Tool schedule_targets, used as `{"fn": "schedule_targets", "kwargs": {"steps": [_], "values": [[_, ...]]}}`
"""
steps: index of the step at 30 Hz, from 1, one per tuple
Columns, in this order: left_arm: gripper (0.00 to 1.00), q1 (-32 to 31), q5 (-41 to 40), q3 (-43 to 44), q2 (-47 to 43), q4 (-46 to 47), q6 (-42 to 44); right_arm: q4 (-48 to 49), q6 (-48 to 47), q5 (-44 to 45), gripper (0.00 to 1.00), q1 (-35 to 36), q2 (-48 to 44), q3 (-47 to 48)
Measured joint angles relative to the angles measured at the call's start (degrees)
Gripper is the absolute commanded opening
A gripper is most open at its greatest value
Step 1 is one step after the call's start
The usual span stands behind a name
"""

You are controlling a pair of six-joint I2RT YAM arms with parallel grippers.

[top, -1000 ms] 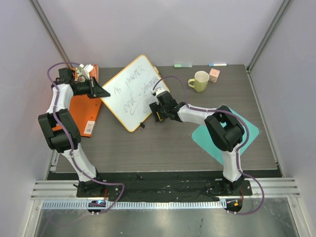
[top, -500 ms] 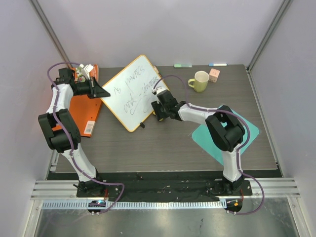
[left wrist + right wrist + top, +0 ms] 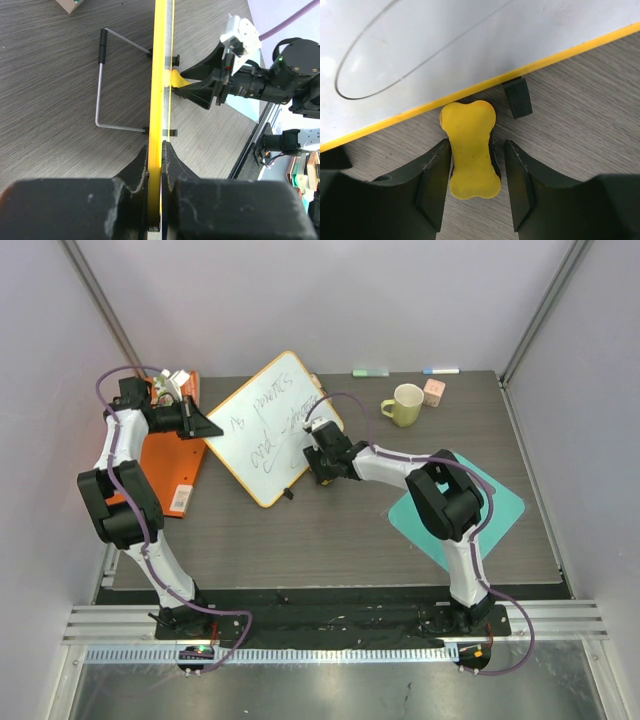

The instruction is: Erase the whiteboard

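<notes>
The whiteboard (image 3: 262, 430), yellow-framed with dark handwriting, lies tilted on the table's back left. My left gripper (image 3: 208, 427) is shut on its left edge; the left wrist view shows the frame (image 3: 161, 90) edge-on, pinched between both fingers (image 3: 161, 150). A yellow bone-shaped eraser (image 3: 471, 150) lies on the table against the board's lower right edge (image 3: 485, 82). My right gripper (image 3: 477, 146) straddles it, still open: the left finger (image 3: 434, 175) touches the eraser, while a gap shows at the right finger (image 3: 520, 175). The left wrist view also shows the eraser (image 3: 175, 79) in front of the right gripper (image 3: 200, 87).
A yellow-green mug (image 3: 403, 404) and a pink cube (image 3: 433, 392) stand at the back right. A teal cutting board (image 3: 505, 502) lies under the right arm. An orange folder (image 3: 165, 465) lies at the left. A wire stand (image 3: 100, 85) and black clips (image 3: 517, 97) sit along the board.
The right gripper's jaws have narrowed around the eraser, and its wrist has shifted slightly toward the board's edge. The left gripper and the board have not moved.
</notes>
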Motion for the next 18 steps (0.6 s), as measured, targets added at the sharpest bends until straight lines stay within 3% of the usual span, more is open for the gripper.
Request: {"fn": "schedule_targets", "kwargs": {"steps": [4, 8, 18], "values": [[0.00, -0.1, -0.1, 0.3, 0.1, -0.4, 0.2, -1.4, 0.5, 0.5, 0.36, 0.1, 0.8, 1.2], [0.00, -0.1, -0.1, 0.4, 0.1, -0.6, 0.4, -3.8, 1.3, 2.1, 0.12, 0.1, 2.0, 3.8], [0.00, -0.1, -0.3, 0.8, 0.2, -1.3, 0.8, -4.0, 2.8, 4.8, 0.03, 0.7, -0.6, 1.2]]}}
